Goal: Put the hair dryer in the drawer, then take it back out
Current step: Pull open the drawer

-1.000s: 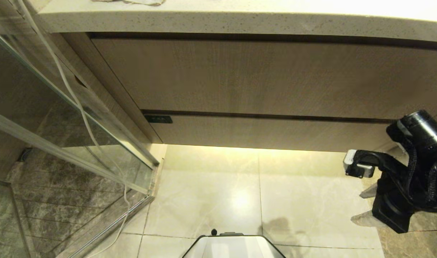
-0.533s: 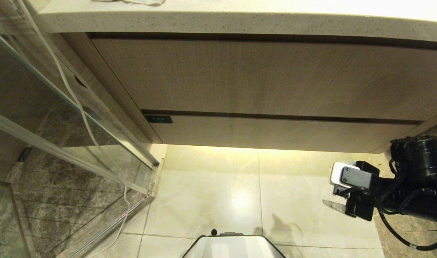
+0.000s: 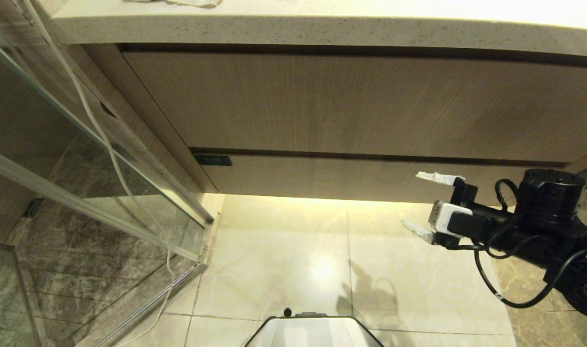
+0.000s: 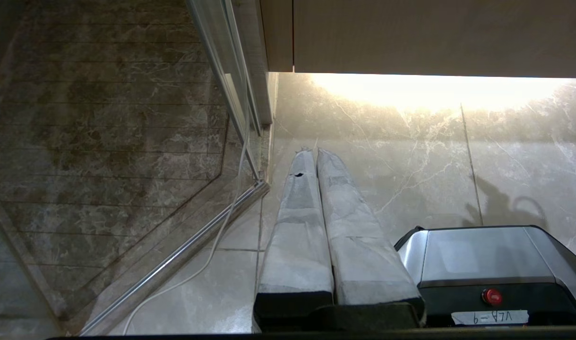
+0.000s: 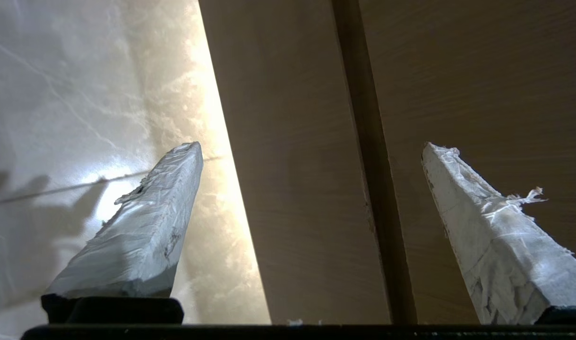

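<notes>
Since the earlier frames my right gripper (image 3: pixel 430 205) has swung up from the floor side and rolled to face the cabinet, jaws now spread wide and empty. The drawer (image 3: pixel 370 178) is shut; the hair dryer is nowhere in view. I judge I'm at the opening step: next, hook a finger into the gap above its front and pull. My left gripper (image 4: pixel 316 156) hangs parked, fingers together.

A speckled stone countertop (image 3: pixel 322 26) runs across the top, with a white cloth (image 3: pixel 177 3) at its far edge. A tall wood-grain front panel (image 3: pixel 351 103) sits beneath it. Pale marble floor tiles (image 3: pixel 283 260) glow under the cabinet. At left, a glass shower screen (image 3: pixel 71 164) stands over dark tiles, a white cord (image 3: pixel 111 154) trailing down it.
</notes>
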